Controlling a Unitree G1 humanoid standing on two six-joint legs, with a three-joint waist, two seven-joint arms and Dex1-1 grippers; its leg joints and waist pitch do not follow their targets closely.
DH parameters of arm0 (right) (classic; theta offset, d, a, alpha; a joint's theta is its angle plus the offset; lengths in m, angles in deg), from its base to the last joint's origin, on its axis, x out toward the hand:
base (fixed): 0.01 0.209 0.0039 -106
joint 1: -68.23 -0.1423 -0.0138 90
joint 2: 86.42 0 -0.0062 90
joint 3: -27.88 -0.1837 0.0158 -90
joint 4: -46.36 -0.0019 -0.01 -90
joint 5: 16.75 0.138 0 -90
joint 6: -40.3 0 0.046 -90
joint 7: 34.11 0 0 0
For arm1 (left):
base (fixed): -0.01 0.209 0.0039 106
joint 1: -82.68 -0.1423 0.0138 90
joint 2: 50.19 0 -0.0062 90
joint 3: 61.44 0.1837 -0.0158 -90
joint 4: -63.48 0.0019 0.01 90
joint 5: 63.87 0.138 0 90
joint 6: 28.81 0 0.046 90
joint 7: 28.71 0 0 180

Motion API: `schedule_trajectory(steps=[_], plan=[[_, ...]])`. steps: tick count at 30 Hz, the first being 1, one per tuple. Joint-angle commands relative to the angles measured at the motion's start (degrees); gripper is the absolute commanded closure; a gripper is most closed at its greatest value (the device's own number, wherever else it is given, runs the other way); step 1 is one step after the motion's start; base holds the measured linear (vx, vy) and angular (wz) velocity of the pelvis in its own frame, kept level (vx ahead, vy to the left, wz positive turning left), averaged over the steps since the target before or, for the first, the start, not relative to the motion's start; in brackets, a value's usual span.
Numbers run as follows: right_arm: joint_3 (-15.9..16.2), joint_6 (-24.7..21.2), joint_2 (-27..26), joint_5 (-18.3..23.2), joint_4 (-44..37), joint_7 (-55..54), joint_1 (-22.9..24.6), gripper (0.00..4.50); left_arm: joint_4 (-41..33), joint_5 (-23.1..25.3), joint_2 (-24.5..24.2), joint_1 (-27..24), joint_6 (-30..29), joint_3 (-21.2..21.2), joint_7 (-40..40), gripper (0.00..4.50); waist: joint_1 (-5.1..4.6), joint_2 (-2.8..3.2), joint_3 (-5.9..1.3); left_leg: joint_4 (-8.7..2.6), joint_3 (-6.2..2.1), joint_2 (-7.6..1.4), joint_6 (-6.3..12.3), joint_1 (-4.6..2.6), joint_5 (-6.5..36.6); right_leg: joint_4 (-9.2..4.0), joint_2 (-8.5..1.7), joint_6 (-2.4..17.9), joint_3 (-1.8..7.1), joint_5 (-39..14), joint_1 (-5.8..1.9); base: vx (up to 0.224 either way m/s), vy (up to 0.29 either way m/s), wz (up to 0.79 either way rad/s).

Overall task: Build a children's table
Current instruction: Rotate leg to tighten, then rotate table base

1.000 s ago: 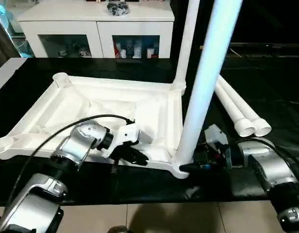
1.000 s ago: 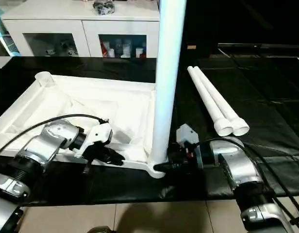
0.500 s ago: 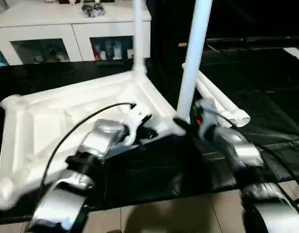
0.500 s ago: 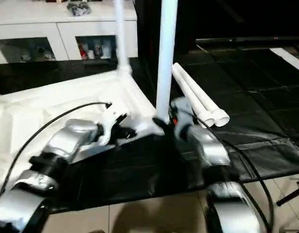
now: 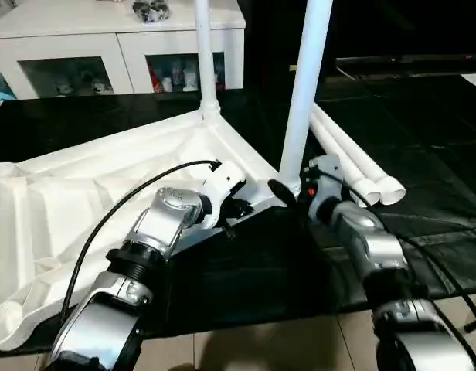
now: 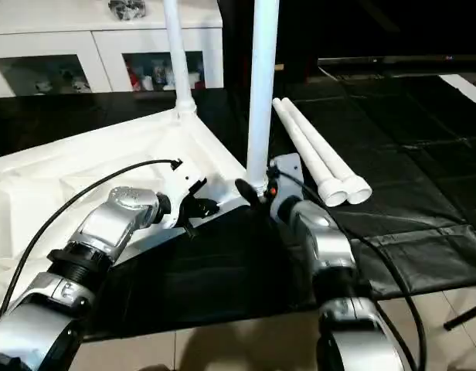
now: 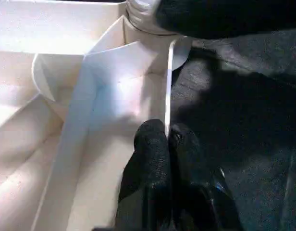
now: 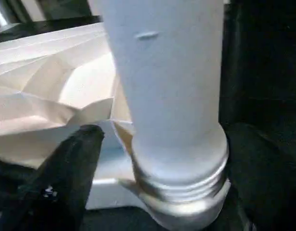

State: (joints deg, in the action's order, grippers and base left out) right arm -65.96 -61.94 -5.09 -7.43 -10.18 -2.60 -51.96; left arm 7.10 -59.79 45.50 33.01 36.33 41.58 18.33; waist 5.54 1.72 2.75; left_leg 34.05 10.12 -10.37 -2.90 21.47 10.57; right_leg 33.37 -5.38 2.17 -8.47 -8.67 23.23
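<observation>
The white tabletop (image 5: pixel 91 193) lies underside up on a black mat. Two white legs stand upright in its corner sockets, one at the far corner (image 5: pixel 203 54) and one at the near corner (image 5: pixel 304 85). Two more legs (image 5: pixel 354 158) lie side by side on the mat to the right. My left gripper (image 5: pixel 236 207) is shut on the tabletop's thin rim (image 7: pixel 168 86) close to the near corner. My right gripper (image 5: pixel 290 192) stands open around the near leg's base (image 8: pixel 172 159), its fingers (image 8: pixel 66 163) apart from the tube on either side.
A white glass-door cabinet (image 5: pixel 83 46) stands behind the mat. The black mat (image 5: pixel 423 116) stretches to the right past the loose legs. Tiled floor (image 5: pixel 261 348) begins at the mat's near edge, by my arms.
The tabletop has swung round on the mat, its near right corner now farther from me. The camera has also shifted. My right gripper's fingers have opened away from the near leg's base.
</observation>
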Motion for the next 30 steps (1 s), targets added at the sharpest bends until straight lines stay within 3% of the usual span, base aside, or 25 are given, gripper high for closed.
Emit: schedule_trajectory(steps=[1, 2, 6, 10, 11, 13, 15, 16, 18, 19, 23, 26, 27, 28, 30], plan=[[2.0, -1.9, 0.1, 1.0, -2.6, 2.9, 2.2, 0.02, -2.0, 0.4, -0.2, 2.1, 4.1, -0.4, -1.5, 4.5, 0.27, 0.11, -4.5, -3.62, -1.37, -3.4, 4.21, -0.79, 8.9, -3.22, -4.54, 10.5, 3.97, -8.4, -4.04, 0.0, 0.0, 0.0], [0.9, -1.2, 2.0, 2.6, -7.3, 5.2, 5.0, 0.02, -0.5, 1.6, -0.3, 2.5, 5.6, 0.1, -2.7, 4.5, 0.39, -0.2, -4.4, -3.59, -1.29, -3.26, 4.42, -0.7, 8.9, -3.43, -4.51, 9.9, 3.97, -9.1, -4.2, 0.0, 0.0, 0.0], [-2.3, -3.0, 4.4, 7.1, -16.3, 7.9, 9.5, 0.02, 2.7, 2.5, 0.2, 4.1, 8.1, 0.7, -4.7, 4.5, 0.71, -0.48, -4.43, -3.45, -1.25, -3.16, 5.55, -0.5, 8.2, -3.66, -4.69, 8.9, 3.91, -10.9, -4.17, 0.0, 0.0, 0.0], [-2.0, -2.7, 6.3, 8.0, -19.3, 10.6, 11.7, 0.02, 4.4, 2.5, 0.6, 5.0, 9.0, 0.8, -5.2, 4.5, 1.02, -0.51, -4.44, -3.42, -1.26, -3.12, 5.71, -0.52, 8.0, -3.86, -4.62, 8.1, 3.79, -12.2, -4.02, 0.0, 0.0, 0.0], [-1.8, -3.7, 7.0, 8.4, -20.3, 11.6, 12.6, 0.02, 5.2, 2.5, 0.8, 5.3, 9.6, 0.7, -5.3, 4.5, 0.94, -0.36, -4.42, -3.38, -1.27, -3.06, 5.73, -0.41, 8.0, -3.83, -4.63, 8.1, 3.78, -12.2, -4.06, 0.0, 0.0, 0.0], [0.8, -8.0, 9.7, 7.0, -23.1, 13.1, 15.1, 0.02, 8.1, 2.1, 2.1, 6.6, 11.4, -0.4, -7.9, 4.5, 1.19, -0.6, -4.47, -3.21, -1.23, -2.91, 6.25, -0.45, 7.5, -3.98, -4.44, 8.1, 3.66, -12.1, -4.07, 0.0, 0.0, 0.0], [2.6, -7.7, 10.4, 5.2, -23.8, 13.3, 15.9, 0.02, 9.3, 0.9, 2.7, 7.2, 11.4, -1.6, -7.8, 4.5, 1.51, -0.64, -4.59, -3.13, -1.2, -2.91, 6.42, -0.36, 6.6, -3.95, -4.57, 8.0, 3.67, -11.8, -3.98, 0.0, 0.0, 0.0], [4.4, -8.0, 10.9, 3.9, -24.5, 13.7, 16.5, 0.0, 9.8, -0.7, 3.3, 7.7, 11.6, -3.0, -7.3, 4.23, 1.39, -0.85, -4.57, -3.16, -1.26, -2.92, 6.45, -0.17, 6.4, -3.88, -4.6, 8.0, 3.59, -11.6, -4.11, 0.0, 0.0, 0.0], [6.0, -6.7, 10.8, 2.1, -24.7, 12.8, 16.8, 0.0, 10.1, -2.5, 3.7, 8.4, 11.5, -4.9, -7.5, 4.23, 1.43, -0.98, -4.58, -3.08, -1.21, -2.92, 6.45, -0.2, 6.5, -3.93, -4.7, 8.4, 3.51, -11.8, -4.06, 0.0, 0.0, 0.0], [6.0, -6.8, 10.1, 1.8, -24.2, 11.1, 16.5, 0.0, 10.2, -2.7, 3.6, 8.7, 12.1, -5.1, -7.4, 3.93, 1.45, -1.11, -4.62, -3.1, -1.22, -3.02, 6.54, -0.25, 6.4, -3.94, -4.72, 8.6, 3.51, -11.8, -3.96, 0.0, 0.0, 0.0], [5.4, -6.6, 7.8, 0.7, -21.3, 6.4, 14.4, 0.0, 9.7, -3.9, 2.5, 9.5, 12.7, -6.7, -7.6, 3.62, 1.43, -1.09, -4.26, -3.41, -1.33, -3.24, 5.38, -0.52, 8.3, -4.14, -4.78, 8.2, 3.53, -14.7, -3.67, 0.0, 0.0, 0.0], [5.6, -7.3, 5.9, 0.9, -20.3, 4.2, 12.6, 0.0, 7.5, -6.6, 0.4, 9.8, 11.4, -9.4, -5.6, 3.62, 1.17, -0.98, -4.19, -3.53, -1.36, -3.13, 4.45, -0.45, 8.5, -4.07, -4.92, 7.8, 3.62, -15.8, -3.8, 0.0, 0.0, 0.0], [5.8, -7.4, 5.8, 0.9, -20.3, 4.1, 12.5, 0.0, 7.3, -6.7, 0.1, 9.8, 11.3, -9.7, -5.6, 3.62, 1.11, -1.36, -4.19, -3.53, -1.28, -3.15, 4.49, -0.54, 8.6, -4.11, -4.85, 7.7, 3.67, -15.8, -3.71, 0.0, 0.0, 0.0], [5.8, -7.4, 5.7, 0.9, -20.3, 4.1, 12.5, 0.0, 7.2, -6.7, 0.0, 9.8, 11.2, -9.8, -5.6, 3.62, 1.26, -1.08, -4.2, -3.52, -1.31, -3.2, 4.51, -0.62, 8.2, -3.96, -4.87, 7.7, 3.74, -15.4, -3.67, 0.0, 0.0, 0.0], [6.5, -6.8, 4.6, 0.4, -19.5, 3.6, 11.4, 0.0, 4.9, -5.5, -4.7, 9.5, 9.8, -11.1, -6.6, 3.62, 1.28, -0.88, -4.28, -3.56, -1.36, -3.3, 4.4, -0.58, 7.7, -3.69, -4.85, 7.9, 3.79, -14.3, -3.63, 0.0, 0.0, 0.0]])
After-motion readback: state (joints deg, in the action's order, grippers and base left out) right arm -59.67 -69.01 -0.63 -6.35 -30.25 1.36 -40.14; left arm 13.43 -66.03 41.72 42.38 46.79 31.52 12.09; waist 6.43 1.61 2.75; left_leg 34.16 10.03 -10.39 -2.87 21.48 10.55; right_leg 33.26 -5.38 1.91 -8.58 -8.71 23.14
